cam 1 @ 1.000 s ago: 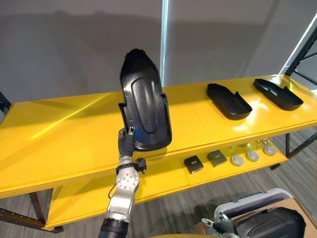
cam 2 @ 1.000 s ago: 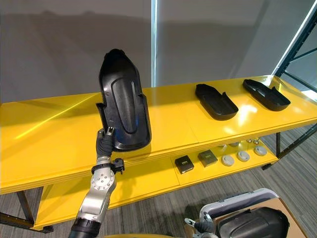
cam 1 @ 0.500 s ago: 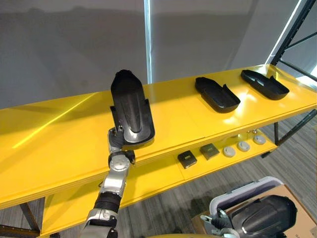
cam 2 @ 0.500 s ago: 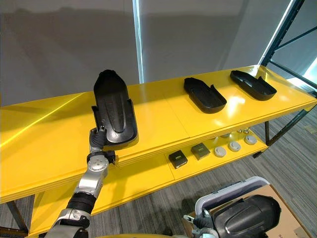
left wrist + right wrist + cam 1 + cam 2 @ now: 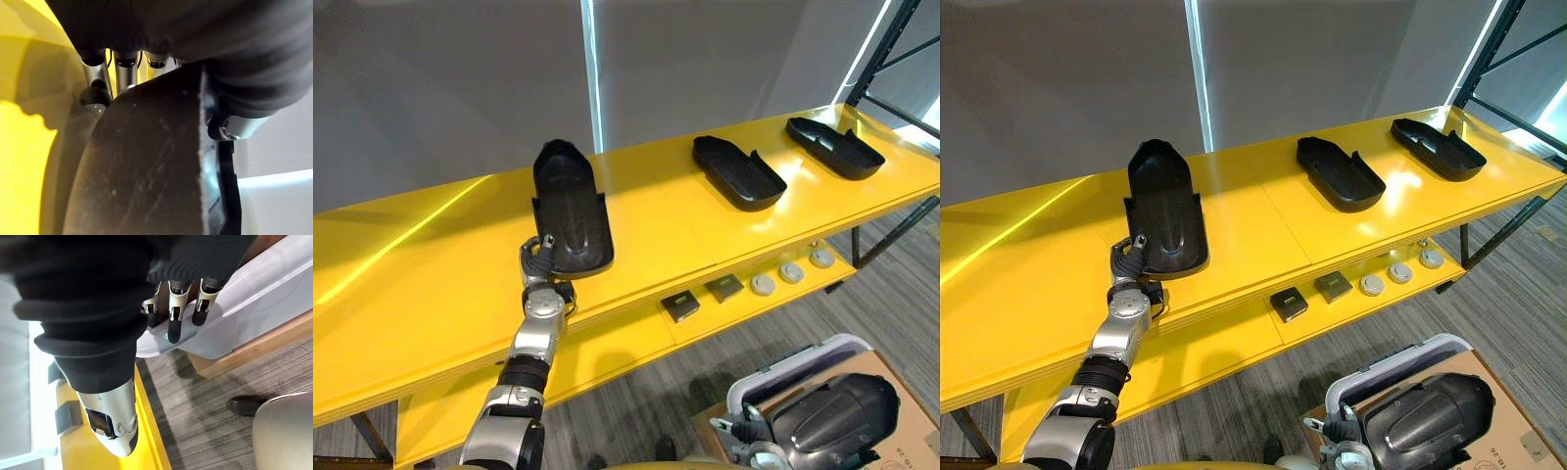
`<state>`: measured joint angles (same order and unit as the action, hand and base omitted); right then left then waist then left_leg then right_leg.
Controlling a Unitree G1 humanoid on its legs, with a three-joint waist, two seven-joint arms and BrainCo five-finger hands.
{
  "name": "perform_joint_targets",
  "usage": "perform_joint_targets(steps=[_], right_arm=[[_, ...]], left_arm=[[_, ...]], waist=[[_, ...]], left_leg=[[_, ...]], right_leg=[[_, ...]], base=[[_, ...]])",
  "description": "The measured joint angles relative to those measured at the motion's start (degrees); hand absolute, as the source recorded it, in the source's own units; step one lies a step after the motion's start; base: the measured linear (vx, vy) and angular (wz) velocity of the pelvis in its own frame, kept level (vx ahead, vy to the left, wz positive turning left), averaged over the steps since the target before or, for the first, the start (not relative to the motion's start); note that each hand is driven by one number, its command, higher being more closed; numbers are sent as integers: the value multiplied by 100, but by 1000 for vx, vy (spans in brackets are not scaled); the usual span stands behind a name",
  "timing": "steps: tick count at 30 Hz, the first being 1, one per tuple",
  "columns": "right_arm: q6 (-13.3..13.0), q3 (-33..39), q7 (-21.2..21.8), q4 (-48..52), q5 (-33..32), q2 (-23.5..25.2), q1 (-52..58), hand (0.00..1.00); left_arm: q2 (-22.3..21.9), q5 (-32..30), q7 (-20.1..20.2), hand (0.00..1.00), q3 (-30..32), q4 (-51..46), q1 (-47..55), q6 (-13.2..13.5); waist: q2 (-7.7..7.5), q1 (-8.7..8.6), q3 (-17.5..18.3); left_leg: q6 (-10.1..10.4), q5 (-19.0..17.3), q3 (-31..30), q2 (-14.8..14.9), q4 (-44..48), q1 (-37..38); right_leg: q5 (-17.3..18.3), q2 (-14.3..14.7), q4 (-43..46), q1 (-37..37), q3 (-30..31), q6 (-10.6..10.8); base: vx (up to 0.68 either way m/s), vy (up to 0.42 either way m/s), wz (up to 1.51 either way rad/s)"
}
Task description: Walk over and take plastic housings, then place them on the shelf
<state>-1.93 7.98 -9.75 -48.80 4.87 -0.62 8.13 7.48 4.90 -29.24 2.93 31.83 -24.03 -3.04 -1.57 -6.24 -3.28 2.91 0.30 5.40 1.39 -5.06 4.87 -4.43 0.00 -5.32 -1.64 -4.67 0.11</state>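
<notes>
The left hand (image 5: pixel 540 257), left of the frame's centre, is letting go of the broad near end of a black plastic housing (image 5: pixel 570 211): its fingers (image 5: pixel 124 73) are opening under the shell and the thumb is on the other side. This housing is still tilted over the top board of the yellow shelf (image 5: pixel 431 284), its far end raised and its broad end at the front edge. The long axis runs from that edge towards the grey wall, and the narrower rounded end points away, to the frame's top. It is a smooth, glossy moulded shell with a raised rim and a long hump down its middle. Two more housings lie on the same board, so there are three in all: the middle housing (image 5: pixel 737 172) right of centre and the far housing (image 5: pixel 834 148) at upper right. Both lie hollow side up like shallow trays, slanting from upper left to lower right. On the lower board sit two dark square blocks (image 5: pixel 680 305) and three grey round discs (image 5: pixel 791 273) in a row. At lower right the right hand (image 5: pixel 744 432) rests straight fingers (image 5: pixel 175 308) on the rim of a white bin (image 5: pixel 793 360). The bin holds a fourth housing (image 5: pixel 832 423), domed side up.
</notes>
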Motion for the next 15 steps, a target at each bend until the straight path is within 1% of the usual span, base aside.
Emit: perform_joint_targets(steps=[3, 5, 7, 9, 15], right_arm=[[2, 0, -2, 0, 0, 0, -6, 0], [7, -2, -5, -1, 4, 1, -26, 0], [7, -1, -8, -1, 3, 1, -34, 0], [16, 1, -10, -2, 4, 0, -40, 0], [46, 4, -18, -2, 3, -22, -56, 0]], left_arm=[[-2, 179, -100, 0, 0, 0, -4, 68], [-1, 335, -126, 0, 13, -1, -6, 156], [-26, 437, -144, 0, 10, -3, -30, 241], [-63, 605, -211, 0, 3, -8, -58, 326], [-97, 1022, -212, 0, -4, -98, -58, 463]], waist=[[1, -17, -3], [3, -70, -7], [9, -89, -11], [15, -87, -17], [36, -82, -46]], left_leg=[[0, 0, -1, -2, 0, 0], [0, 0, -7, -6, -3, 0], [0, 0, -6, -10, -7, 0], [0, 0, -7, -11, -12, 0], [0, 0, -22, -11, -21, -1]], right_leg=[[0, -2, 0, 0, 1, 0], [0, -7, -1, 0, -1, 0], [0, -10, -2, 0, 0, 0], [0, -11, -5, -1, -1, 0], [1, -10, -15, -8, -14, 1]], base=[[-25, 5, 0], [-31, 9, 1], [0, 0, 0], [0, 0, 0], [0, 0, 0]])
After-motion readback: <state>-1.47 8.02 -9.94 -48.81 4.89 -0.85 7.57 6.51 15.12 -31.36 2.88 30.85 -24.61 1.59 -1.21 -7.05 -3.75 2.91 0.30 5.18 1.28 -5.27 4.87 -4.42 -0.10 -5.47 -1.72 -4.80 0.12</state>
